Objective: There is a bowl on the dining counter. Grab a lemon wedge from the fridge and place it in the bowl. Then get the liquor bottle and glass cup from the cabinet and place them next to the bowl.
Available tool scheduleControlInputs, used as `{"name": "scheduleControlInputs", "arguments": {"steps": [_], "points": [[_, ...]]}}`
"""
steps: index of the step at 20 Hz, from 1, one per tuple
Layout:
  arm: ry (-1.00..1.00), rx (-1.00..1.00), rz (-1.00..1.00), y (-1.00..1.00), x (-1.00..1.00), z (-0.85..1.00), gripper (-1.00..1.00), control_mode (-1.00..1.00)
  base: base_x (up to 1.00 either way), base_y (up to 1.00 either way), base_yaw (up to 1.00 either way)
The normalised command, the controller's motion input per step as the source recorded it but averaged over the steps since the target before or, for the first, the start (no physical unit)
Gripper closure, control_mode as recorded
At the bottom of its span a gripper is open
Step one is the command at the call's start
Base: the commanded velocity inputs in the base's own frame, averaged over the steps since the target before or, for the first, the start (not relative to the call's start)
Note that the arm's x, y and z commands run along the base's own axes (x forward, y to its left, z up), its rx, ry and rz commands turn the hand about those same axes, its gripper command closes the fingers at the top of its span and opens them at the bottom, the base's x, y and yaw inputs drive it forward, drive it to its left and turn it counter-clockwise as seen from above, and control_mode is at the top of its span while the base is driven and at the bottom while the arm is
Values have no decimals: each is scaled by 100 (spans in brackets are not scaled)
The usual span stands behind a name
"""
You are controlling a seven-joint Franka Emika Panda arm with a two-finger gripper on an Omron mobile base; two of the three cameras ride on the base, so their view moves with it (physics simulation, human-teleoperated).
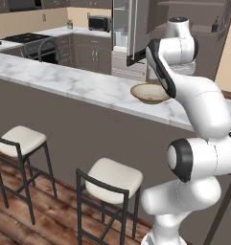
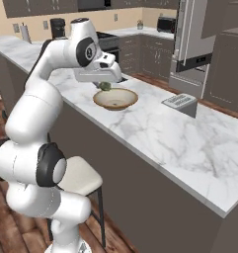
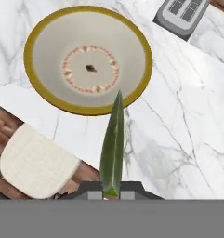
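My gripper [image 3: 111, 188] is shut on a greenish lemon wedge [image 3: 112, 144], which sticks out between the fingers. It hangs just above the near rim of the bowl [image 3: 48, 46], a tan dish with a yellow-brown rim and a red dotted ring inside. The bowl [image 2: 101, 104] sits on the marble dining counter [image 2: 155, 133]. From the right base view, the gripper [image 2: 105, 84] holds the wedge [image 2: 105, 87] over the bowl's left rim. Beyond the bowl [image 1: 138, 91], the fridge [image 1: 131, 28] stands open. A small dark liquor bottle [image 1: 214, 25] stands on a shelf of the cabinet [image 1: 203, 43]. The glass cup is hidden.
A grey box-shaped appliance [image 2: 179, 101] lies on the counter to the right of the bowl, also seen as the appliance [image 3: 181, 16]. Two cushioned bar stools [image 1: 114, 177] [image 1: 23, 139] stand before the counter front. The counter edge runs close under my hand.
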Motion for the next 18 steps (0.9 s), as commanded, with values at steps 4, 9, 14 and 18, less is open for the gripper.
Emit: {"name": "scheduleControlInputs", "arguments": {"steps": [4, 9, 14, 18], "points": [[1, 2, 10, 0, 35, -35, 100, -100, 0, 0, 0], [-1, 1, 8, 0, 20, -38, 100, -100, 0, 0, 0], [-6, 0, 1, 0, 23, -34, 100, -100, 0, 0, 0], [-7, 0, 0, 0, 38, -20, 100, -100, 0, 0, 0]]}}
